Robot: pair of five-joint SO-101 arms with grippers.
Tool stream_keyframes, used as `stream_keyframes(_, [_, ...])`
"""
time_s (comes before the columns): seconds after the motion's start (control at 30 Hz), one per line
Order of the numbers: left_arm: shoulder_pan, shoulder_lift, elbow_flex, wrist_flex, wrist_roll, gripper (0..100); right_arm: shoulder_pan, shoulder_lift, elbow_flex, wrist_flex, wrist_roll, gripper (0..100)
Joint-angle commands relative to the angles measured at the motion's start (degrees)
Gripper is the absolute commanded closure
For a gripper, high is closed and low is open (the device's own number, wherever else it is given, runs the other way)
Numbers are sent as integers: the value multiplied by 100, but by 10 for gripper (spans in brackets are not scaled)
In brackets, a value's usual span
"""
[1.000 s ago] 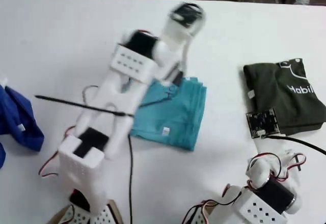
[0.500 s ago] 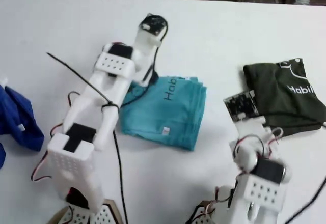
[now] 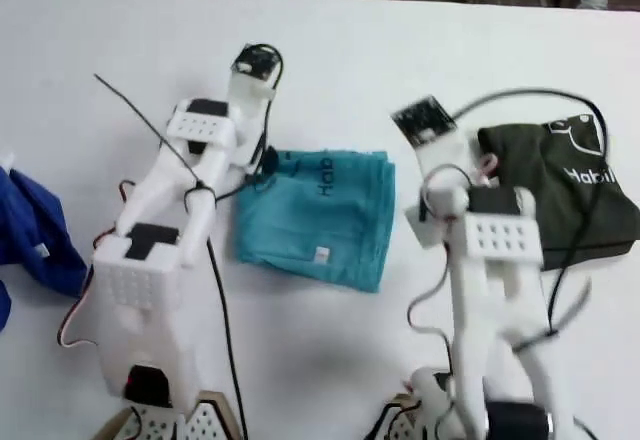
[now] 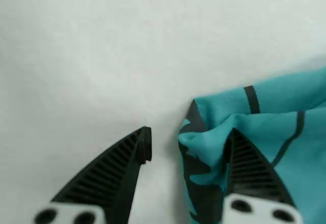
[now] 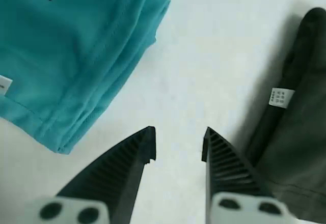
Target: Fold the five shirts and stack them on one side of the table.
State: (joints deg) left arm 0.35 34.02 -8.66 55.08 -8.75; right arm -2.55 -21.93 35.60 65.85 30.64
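Left pincer [image 4: 188, 135]: fingers apart, nothing clamped. One finger [image 4: 244, 168] lies over the corner of the teal shirt [image 4: 275, 122]; the other finger is over bare desk [image 4: 102, 46] just beside that corner. The corner is bunched and sits in the gap between the two fingers. Whether the finger presses on the fabric cannot be told.

Right pincer [image 5: 179, 132]: fingers apart, nothing clamped. It is over bare desk [image 5: 214, 56]. The teal shirt [image 5: 71, 56] lies to one side of it and the dark shirt [image 5: 295, 132] to the other; neither touches the fingers.

Teal shirt [image 3: 320, 215]: folded, flat on the desk [image 3: 120, 40], between the two arms.

Dark shirt [image 3: 565, 195]: folded, on the far side of the right pincer from the teal shirt, near the desk edge.

Blue shirt [image 3: 30, 235]: crumpled, well apart from the left pincer, at the opposite desk edge.
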Motion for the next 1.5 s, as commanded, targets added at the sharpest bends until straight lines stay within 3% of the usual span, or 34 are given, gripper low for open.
stream_keyframes(0.0, [-334,132,-514,105,9,754,-171,743,-738,-75,-114,837])
stream_keyframes(0.33, [-835,53,-752,563,308,753,-857,1851,-1908,75,-149,837])
stream_keyframes(0.93, [-1046,-62,-3204,3218,369,753,-1367,3960,-4070,110,-677,837])
stream_keyframes(1.3, [-1099,-18,-3240,3209,369,753,-1437,5147,-5292,127,-721,840])
stream_keyframes(1.47, [-1116,-18,-3231,3147,369,753,-1437,5490,-5820,347,-1327,860])
